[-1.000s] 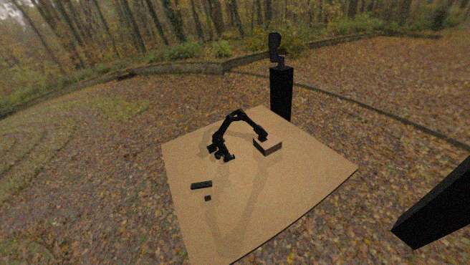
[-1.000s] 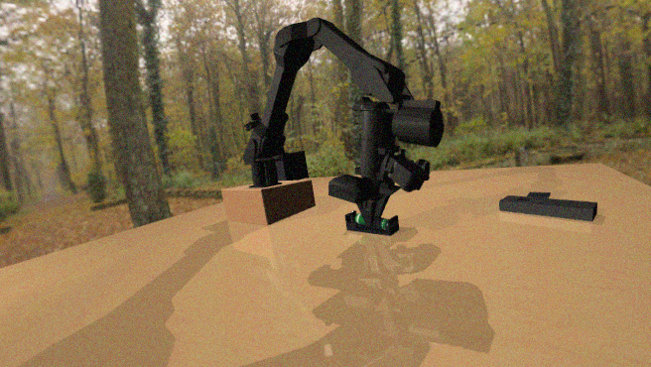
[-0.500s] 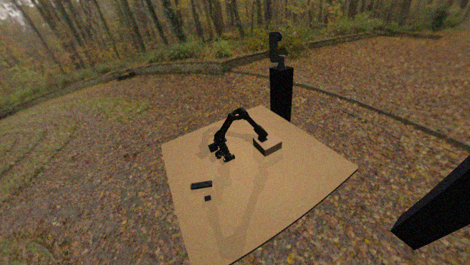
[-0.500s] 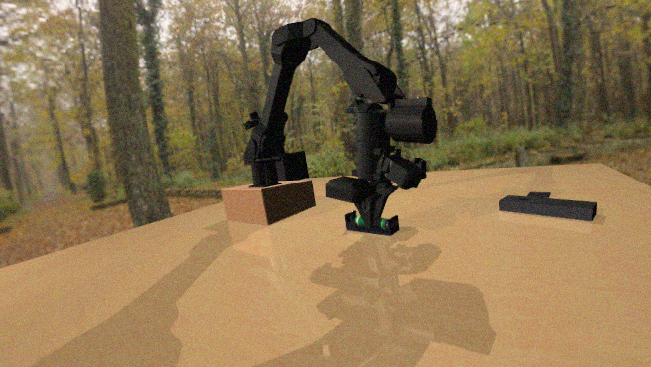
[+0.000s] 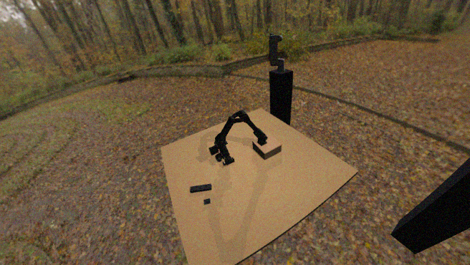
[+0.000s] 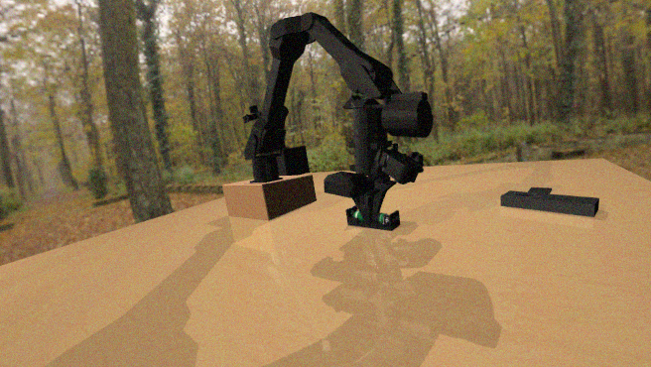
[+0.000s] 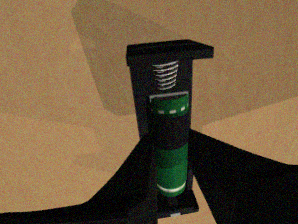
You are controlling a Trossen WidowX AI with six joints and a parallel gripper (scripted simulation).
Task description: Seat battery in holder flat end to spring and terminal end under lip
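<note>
The black holder (image 6: 369,226) (image 7: 170,49) stands on the table. Its coil spring (image 7: 165,75) shows in full at the far end in the wrist view. The green and black battery (image 6: 358,215) (image 7: 172,167) lies lengthwise over the holder's channel, roughly in line with it, its flat end facing the spring. Whether they touch is unclear. The white-ringed end is beside the near end wall; whether its terminal is under the lip cannot be told. My gripper (image 6: 371,216) (image 7: 166,138) is shut on the battery's middle, a finger on each side. The battery's underside is hidden.
A long black bar (image 5: 200,188) (image 6: 548,204) and a small dark block (image 5: 207,201) (image 6: 540,190) lie on the table away from the holder. The arm's base stands on a brown box (image 5: 266,152) (image 6: 293,199). A black pillar (image 5: 281,93) stands beyond the table's edge.
</note>
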